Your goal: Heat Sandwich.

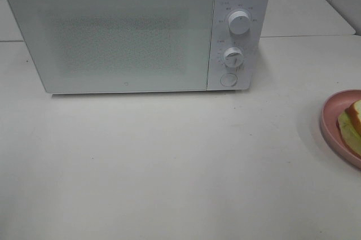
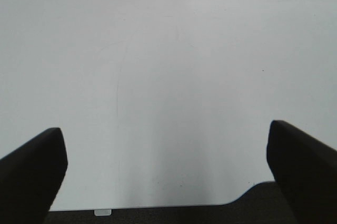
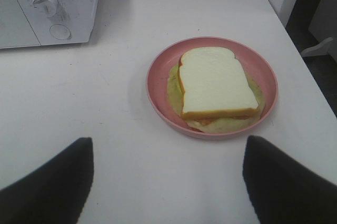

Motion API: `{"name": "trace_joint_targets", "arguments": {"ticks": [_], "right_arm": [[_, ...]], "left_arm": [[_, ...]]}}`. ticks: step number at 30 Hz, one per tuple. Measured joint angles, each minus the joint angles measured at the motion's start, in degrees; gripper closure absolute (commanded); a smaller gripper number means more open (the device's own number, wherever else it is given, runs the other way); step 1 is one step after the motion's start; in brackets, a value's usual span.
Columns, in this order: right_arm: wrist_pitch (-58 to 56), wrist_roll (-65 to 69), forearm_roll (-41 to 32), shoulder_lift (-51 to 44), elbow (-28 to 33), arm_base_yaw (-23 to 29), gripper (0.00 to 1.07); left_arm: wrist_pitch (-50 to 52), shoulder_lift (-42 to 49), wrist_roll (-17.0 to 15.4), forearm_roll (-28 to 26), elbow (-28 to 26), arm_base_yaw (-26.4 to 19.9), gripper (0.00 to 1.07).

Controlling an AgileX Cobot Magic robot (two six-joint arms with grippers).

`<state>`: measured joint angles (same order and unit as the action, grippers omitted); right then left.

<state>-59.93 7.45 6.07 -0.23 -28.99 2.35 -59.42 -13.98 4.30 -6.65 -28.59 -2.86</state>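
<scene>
Two claws, both spread wide and holding nothing: our left claw [image 2: 166,174] hangs over bare bench [image 2: 158,76], our right claw [image 3: 167,182] hovers near the pink plate [image 3: 158,76] where the sandwich [image 3: 216,81] lies, right of the closed microwave [image 1: 113,36].

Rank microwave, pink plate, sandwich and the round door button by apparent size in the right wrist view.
1. Pink plate
2. Microwave, though cropped by the frame
3. Sandwich
4. Round door button
</scene>
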Motion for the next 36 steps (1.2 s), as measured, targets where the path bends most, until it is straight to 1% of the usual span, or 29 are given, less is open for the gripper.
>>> {"name": "trace_joint_targets", "arguments": {"ticks": [3, 8, 17, 36], "right_arm": [[0.0, 0.0, 0.0, 0.0, 0.0, 0.0, 0.32], [0.0, 0.0, 0.0, 0.0, 0.0, 0.0, 0.32], [0.0, 0.0, 0.0, 0.0, 0.0, 0.0, 0.32], [0.0, 0.0, 0.0, 0.0, 0.0, 0.0, 0.32]], "left_arm": [[-0.2, 4.1, -0.2, 0.0, 0.1, 0.0, 0.08], [-0.2, 8.4, -0.4, 0.1, 0.1, 0.0, 0.08], [-0.2, 14.0, -0.4, 0.2, 0.1, 0.0, 0.08], [-0.2, 14.2, -0.4, 0.2, 0.1, 0.0, 0.08]]}}
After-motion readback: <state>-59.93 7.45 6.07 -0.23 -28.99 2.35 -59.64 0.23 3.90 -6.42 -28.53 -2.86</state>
